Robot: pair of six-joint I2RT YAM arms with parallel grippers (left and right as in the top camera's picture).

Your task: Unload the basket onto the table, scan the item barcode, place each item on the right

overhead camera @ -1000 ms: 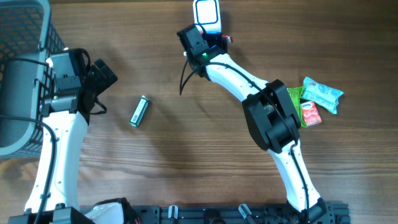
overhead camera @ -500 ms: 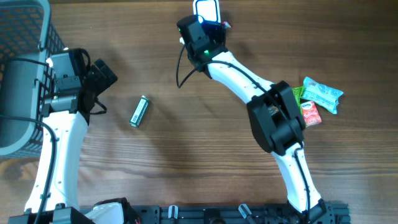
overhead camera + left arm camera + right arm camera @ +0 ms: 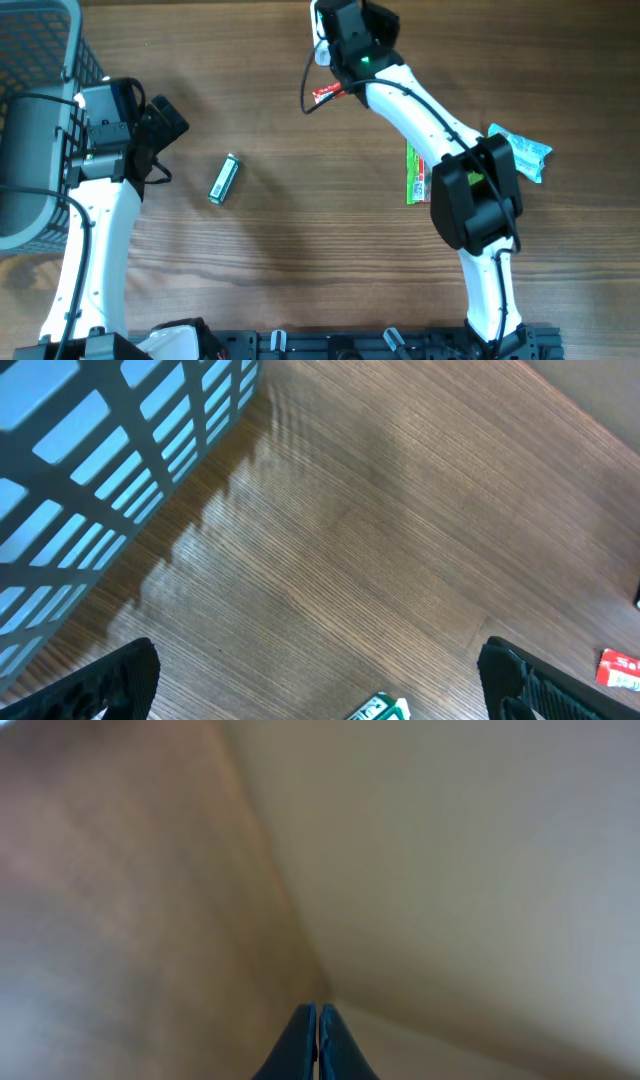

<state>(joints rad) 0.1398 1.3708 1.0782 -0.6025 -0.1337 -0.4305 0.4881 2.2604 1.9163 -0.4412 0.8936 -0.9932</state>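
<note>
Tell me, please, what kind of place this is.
Probably a mock shop checkout: a grey basket, snack packets and a small green packet on a plain wooden table.

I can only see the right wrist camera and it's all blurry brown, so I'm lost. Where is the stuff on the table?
Observer: A small green pack lies on the table between the two arms, nearer the left one.
Operator: Is anything close to my right arm?
Observer: Yes, a little red packet lies just beside the right arm, up near its wrist end.
Operator: What about the other pincher?
Observer: The left gripper is wide open with nothing in it, next to a grey basket.
</note>
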